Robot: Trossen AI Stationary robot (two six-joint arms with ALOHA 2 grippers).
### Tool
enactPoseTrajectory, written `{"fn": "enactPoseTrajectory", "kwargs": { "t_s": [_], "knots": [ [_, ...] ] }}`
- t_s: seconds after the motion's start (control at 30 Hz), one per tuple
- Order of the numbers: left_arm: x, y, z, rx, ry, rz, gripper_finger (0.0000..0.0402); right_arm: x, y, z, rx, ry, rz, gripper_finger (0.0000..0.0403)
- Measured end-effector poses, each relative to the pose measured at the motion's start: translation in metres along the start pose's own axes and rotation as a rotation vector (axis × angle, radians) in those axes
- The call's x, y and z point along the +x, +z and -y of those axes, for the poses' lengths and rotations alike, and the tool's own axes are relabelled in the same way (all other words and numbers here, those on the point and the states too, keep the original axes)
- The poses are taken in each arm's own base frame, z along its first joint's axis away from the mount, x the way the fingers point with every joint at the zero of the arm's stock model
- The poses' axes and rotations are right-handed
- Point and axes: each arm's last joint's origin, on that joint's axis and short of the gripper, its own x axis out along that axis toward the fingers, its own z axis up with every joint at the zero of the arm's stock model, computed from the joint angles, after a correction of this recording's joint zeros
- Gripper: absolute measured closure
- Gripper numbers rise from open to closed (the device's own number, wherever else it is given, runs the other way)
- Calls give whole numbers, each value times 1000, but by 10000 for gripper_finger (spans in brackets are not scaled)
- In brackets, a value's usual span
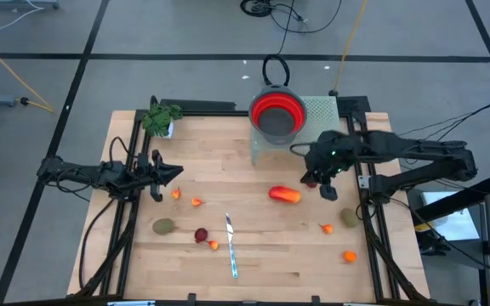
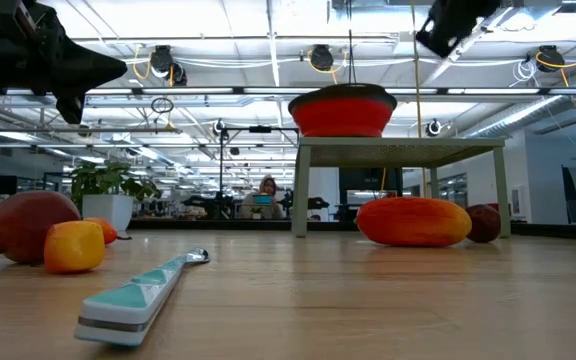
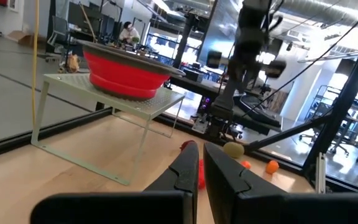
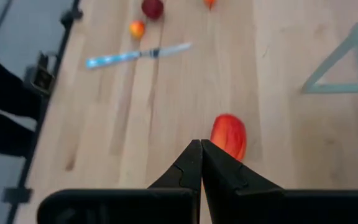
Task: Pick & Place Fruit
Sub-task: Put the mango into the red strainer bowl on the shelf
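The wooden counter [image 1: 253, 255] carries everything. Near its far edge, right of the middle, a pale green stand [image 1: 320, 110] holds a red bowl [image 1: 277, 113]. A green plant [image 1: 160, 118] sits at the far left corner.

The right arm reaches in from the right edge, and the right gripper [image 1: 323, 181] hangs above the wood just in front of the stand, fingers pressed together and pinching nothing. The left gripper [image 1: 175, 172] hovers near the left edge, fingers also closed on nothing, though a narrow slit shows between them in its wrist view.

The biggest fruit, a long orange-red piece [image 1: 285, 195], lies about mid-counter, just left of and slightly nearer the front edge than the right gripper. Its long axis runs roughly parallel to the front edge. In the right wrist view it lies straight beyond the fingertips, lengthwise along the line of the fingers. The right arm is clearly nearer; it would likely have to spread its fingers and drop a little leftward to take it.

A silver knife [image 1: 230, 245] lies toward the front, left of middle. Smaller fruit are scattered: an olive oval [image 1: 163, 225] and a dark red ball [image 1: 201, 235] front left, another olive oval [image 1: 348, 218] near the right edge, and tiny orange bits [image 1: 350, 256] towards the front right corner.
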Motion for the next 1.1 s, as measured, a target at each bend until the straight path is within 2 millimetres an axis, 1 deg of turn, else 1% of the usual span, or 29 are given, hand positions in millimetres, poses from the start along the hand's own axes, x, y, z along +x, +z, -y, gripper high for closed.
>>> {"fn": "enactPoseTrajectory", "kwargs": {
  "t_s": [0.23, 0.4, 0.5, 0.63, 0.87, 0.97, 1.1],
  "knots": [
    [0, 0, 0, -2, 0, 2, 378, 40, -25, 0, -104, 22, -10, 402],
    [0, 0, 0, -2, 0, 3, 378, 55, -38, -3, -135, -27, -37, 398],
    [0, 0, 0, -3, 0, 3, 378, 64, -43, -4, -130, -38, -75, 394],
    [0, 0, 0, -3, 0, 3, 378, 78, -45, -4, -134, -29, -127, 387],
    [0, 0, 0, -5, 0, 3, 378, 100, -47, 2, -111, -33, -201, 366],
    [0, 0, 0, -9, 0, 3, 378, 106, -46, 3, -109, -33, -201, 349],
    [0, 0, 0, -9, 0, 4, 378, 111, -46, 4, -108, -34, -209, 310]
  ]
}}
